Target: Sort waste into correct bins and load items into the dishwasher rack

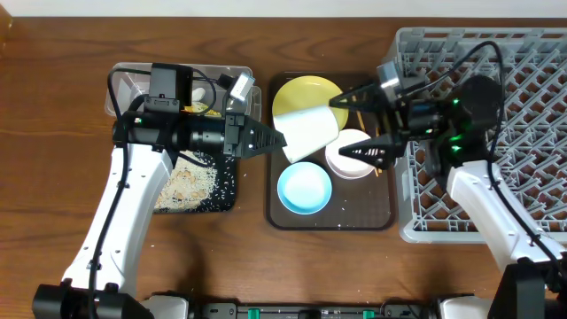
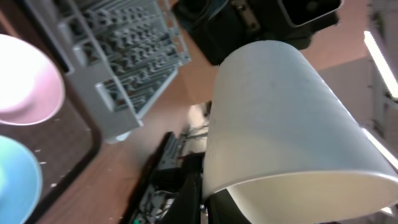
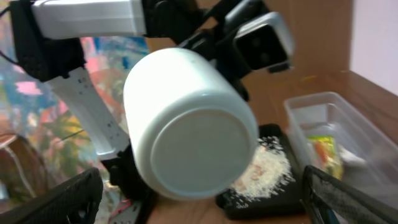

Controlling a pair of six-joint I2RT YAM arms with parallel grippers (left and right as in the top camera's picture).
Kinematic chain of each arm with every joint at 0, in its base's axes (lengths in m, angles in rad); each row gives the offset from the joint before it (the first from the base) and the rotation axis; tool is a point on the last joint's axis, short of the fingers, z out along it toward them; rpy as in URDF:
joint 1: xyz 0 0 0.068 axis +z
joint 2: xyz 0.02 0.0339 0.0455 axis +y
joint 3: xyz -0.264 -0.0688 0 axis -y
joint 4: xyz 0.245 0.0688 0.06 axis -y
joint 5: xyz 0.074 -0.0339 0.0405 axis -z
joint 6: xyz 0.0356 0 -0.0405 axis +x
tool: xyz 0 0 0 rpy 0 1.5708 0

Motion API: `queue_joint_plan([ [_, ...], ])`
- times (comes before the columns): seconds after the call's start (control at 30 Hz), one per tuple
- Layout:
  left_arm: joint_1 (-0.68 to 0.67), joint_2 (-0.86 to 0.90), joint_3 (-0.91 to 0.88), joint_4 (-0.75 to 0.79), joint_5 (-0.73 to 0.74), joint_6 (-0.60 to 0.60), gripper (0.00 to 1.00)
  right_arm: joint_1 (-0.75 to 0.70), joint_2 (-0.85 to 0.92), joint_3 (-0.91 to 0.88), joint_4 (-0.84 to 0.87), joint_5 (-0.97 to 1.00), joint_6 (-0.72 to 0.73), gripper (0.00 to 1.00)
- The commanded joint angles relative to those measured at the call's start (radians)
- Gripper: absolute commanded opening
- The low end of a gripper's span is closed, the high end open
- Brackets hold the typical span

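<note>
Rice (image 1: 190, 183) is on the black tray (image 1: 228, 197), the rack (image 1: 532, 80) looks bare, and the left gripper (image 1: 280, 140) pinches the white cup (image 1: 310, 133) before the right gripper (image 1: 347, 127), spread wide, while the plate (image 1: 306, 92) and blue bowl (image 1: 305, 189) wait.

White arm links (image 1: 113, 206), black joint housings (image 1: 190, 136), green indicator lights (image 1: 454, 140).

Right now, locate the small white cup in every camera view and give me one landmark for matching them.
Overhead: small white cup at centre, tilted above the brown tray, held by the left fingers.
Left wrist: fills the right half, open end nearest the camera.
Right wrist: centre, base facing the camera.
Landmark: the grey rack links overhead and left wrist; the right wrist view lacks it.
</note>
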Motion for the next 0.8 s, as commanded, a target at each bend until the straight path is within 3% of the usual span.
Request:
queue_joint_plan([
  [0.0, -0.006, 0.003, 0.000, -0.003, 0.094, -0.002, 0.06, 0.045, 0.005, 0.009, 0.005, -0.010, -0.031, 0.99],
  [0.47, -0.079, 0.003, -0.002, -0.031, 0.065, -0.002, 0.06, 0.057, 0.005, 0.009, 0.066, -0.010, -0.028, 0.98],
  [0.77, -0.079, 0.008, -0.034, -0.029, 0.055, -0.002, 0.06, 0.063, 0.005, 0.009, 0.274, -0.010, 0.134, 0.91],
])
